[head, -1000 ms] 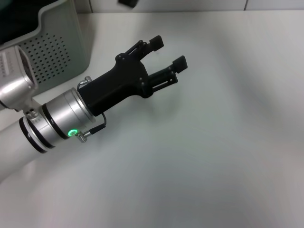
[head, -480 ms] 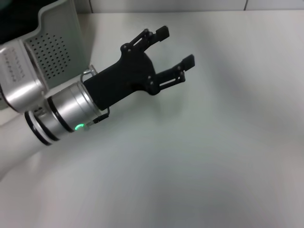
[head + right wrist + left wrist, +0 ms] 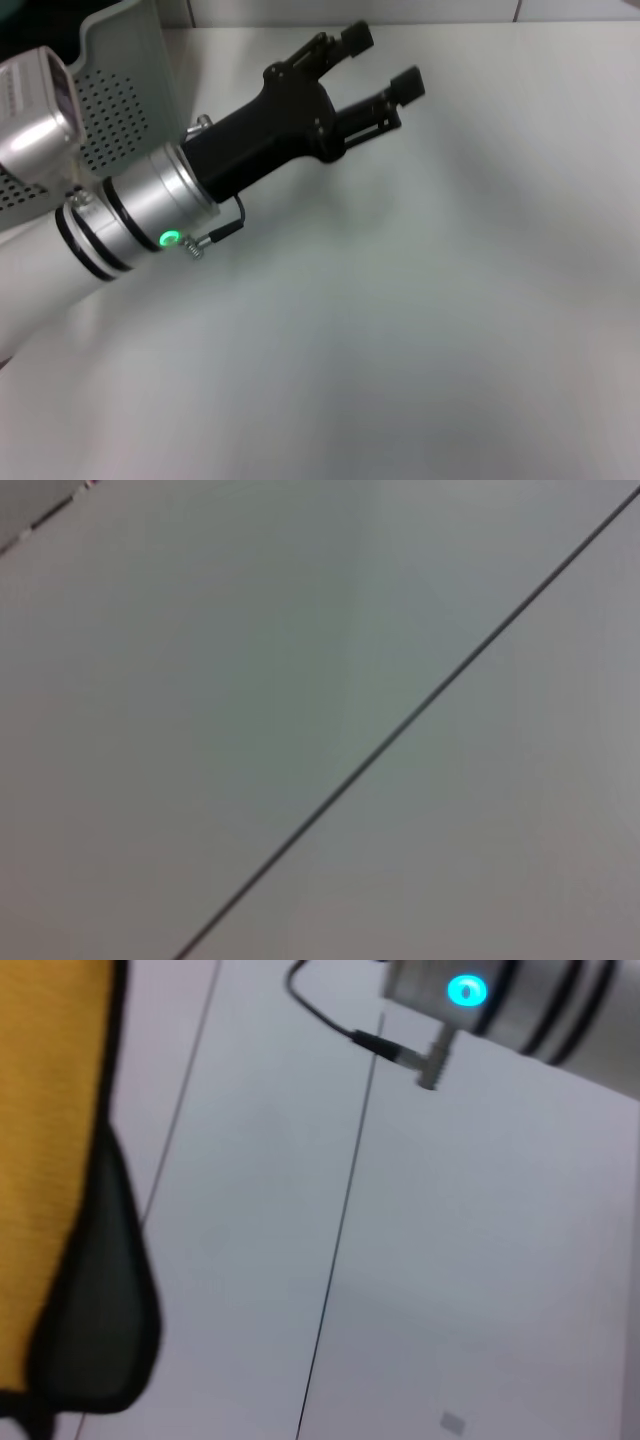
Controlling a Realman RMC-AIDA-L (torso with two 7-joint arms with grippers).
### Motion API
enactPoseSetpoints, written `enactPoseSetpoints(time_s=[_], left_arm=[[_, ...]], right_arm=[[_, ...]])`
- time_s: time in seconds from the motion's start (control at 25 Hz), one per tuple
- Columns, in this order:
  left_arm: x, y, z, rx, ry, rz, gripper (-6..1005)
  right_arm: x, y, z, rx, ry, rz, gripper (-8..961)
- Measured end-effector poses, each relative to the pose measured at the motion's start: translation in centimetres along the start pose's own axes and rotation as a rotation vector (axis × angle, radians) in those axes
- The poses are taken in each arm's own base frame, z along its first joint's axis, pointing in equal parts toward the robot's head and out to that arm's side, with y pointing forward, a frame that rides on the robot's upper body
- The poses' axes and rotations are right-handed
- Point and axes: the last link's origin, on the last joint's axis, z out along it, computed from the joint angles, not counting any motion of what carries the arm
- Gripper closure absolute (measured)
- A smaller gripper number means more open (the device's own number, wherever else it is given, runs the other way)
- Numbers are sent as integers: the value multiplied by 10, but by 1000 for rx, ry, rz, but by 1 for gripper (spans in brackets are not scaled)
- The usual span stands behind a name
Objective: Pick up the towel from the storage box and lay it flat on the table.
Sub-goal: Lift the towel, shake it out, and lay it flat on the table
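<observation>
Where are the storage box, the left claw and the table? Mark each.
storage box (image 3: pixel 130 100), head view, perforated side wall.
left claw (image 3: pixel 383 62), head view, open gap between fingertips.
table (image 3: pixel 450 320), head view, bare top.

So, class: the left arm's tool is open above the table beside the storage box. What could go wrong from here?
1. The left tool hangs open and empty over the table, pointing away from the storage box; it must turn back, and its wrist, close to the box wall, might clip it.
2. No towel shows in the head view, so a grasp might be aimed blind.
3. The right arm is out of sight; crossing paths cannot be ruled out.
</observation>
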Motion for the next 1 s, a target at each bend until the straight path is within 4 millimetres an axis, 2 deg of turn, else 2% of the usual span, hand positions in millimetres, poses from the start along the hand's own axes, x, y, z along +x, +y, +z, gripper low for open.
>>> enactPoseSetpoints(time_s=[0.36, 0.68, 1.0], left_arm=[[6, -4, 15, -16, 4, -109, 115], [13, -12, 17, 33, 47, -130, 116], [10, -23, 14, 120, 46, -151, 117]], right_arm=[[-19, 8, -2, -36, -77, 12, 949], [-28, 10, -6, -45, -107, 33, 950], [-40, 12, -11, -68, -163, 76, 950]])
